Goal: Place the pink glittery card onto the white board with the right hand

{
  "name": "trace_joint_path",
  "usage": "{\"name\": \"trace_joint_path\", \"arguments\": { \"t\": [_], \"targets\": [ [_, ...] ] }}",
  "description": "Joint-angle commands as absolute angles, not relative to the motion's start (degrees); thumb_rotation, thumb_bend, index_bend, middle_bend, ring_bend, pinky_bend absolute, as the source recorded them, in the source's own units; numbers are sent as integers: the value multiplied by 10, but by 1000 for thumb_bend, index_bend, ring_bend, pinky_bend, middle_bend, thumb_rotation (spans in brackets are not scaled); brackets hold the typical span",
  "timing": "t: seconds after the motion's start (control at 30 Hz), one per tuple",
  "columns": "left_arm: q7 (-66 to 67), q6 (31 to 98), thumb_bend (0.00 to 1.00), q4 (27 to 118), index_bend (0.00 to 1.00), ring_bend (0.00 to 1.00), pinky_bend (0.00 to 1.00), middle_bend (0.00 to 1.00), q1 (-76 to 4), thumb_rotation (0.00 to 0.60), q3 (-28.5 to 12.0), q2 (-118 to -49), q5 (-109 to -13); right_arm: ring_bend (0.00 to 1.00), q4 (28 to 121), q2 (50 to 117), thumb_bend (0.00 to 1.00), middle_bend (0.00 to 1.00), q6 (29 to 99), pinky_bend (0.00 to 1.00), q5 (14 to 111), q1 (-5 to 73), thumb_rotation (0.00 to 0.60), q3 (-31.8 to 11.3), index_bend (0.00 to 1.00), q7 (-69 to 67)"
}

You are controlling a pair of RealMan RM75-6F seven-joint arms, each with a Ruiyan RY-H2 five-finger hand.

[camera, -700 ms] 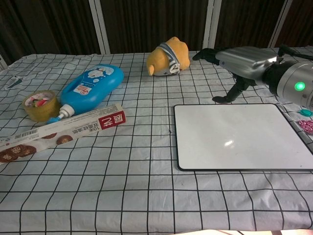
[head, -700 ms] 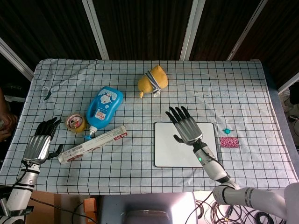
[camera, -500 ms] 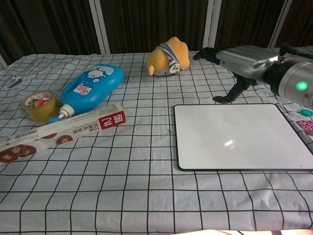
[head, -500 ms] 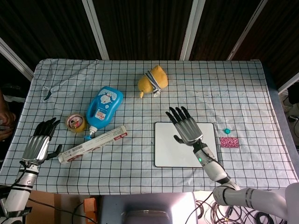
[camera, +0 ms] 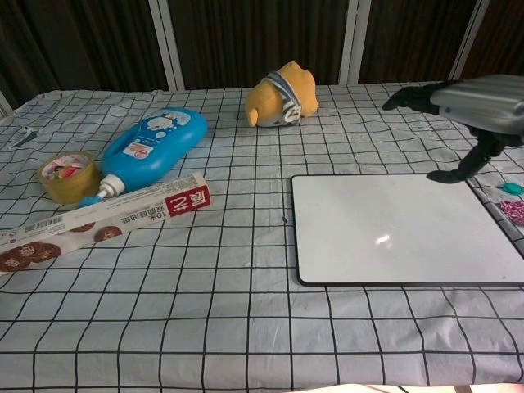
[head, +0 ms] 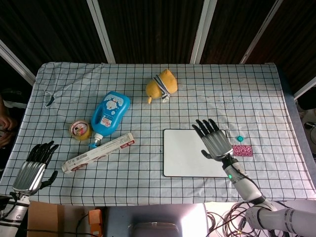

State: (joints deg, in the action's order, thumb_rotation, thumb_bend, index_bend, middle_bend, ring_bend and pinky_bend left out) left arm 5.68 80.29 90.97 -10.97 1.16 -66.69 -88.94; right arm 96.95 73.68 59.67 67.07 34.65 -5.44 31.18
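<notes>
Right robot hand [head: 215, 143] hovering flat, palm down, fingers spread and empty, forearm reaching in from below, left robot hand [head: 33, 168] low at the near edge, fingers apart, holding nothing

You've got one white board [head: 187, 159], one pink glittery card [head: 242, 150], one small teal piece [head: 240, 138] — plus one blue bottle [head: 110, 114], one tape roll [head: 80, 130], one long box [head: 98, 152], one yellow plush [head: 161, 85] and two hands — left hand [head: 30, 174], right hand [head: 215, 143].

Glossy white board [camera: 393, 225], checked cloth tablecloth [camera: 205, 311]
</notes>
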Motion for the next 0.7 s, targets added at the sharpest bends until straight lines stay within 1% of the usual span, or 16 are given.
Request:
{"name": "trace_joint_path", "arguments": {
  "t": [0.03, 0.1, 0.2, 0.33, 0.57, 0.7],
  "targets": [
    [77, 869, 371, 877, 0, 0, 8, 0, -61, 600, 51, -686, -940, 0, 982, 670, 215, 0, 592, 0, 692, 309, 600, -6, 75, 277],
    [73, 893, 370, 854, 0, 0, 7, 0, -43, 600, 60, -700, -953, 0, 965, 645, 215, 0, 582, 0, 708, 296, 600, 13, 80, 249],
    [53, 913, 369, 820, 0, 0, 8, 0, -34, 600, 62, -717, -968, 0, 924, 636, 215, 0, 581, 0, 729, 279, 600, 30, 99, 209],
    [23, 900, 369, 795, 0, 0, 8, 0, -34, 600, 61, -731, -960, 0, 858, 646, 215, 0, 548, 0, 741, 270, 600, 44, 136, 145],
    [18, 878, 369, 792, 0, 0, 8, 0, -39, 600, 62, -736, -956, 0, 756, 700, 215, 0, 497, 0, 731, 285, 600, 30, 216, 112],
    [21, 873, 369, 795, 0, 0, 8, 0, -39, 600, 60, -736, -954, 0, 717, 722, 214, 0, 475, 0, 721, 294, 600, 21, 262, 110]
  ]
}}
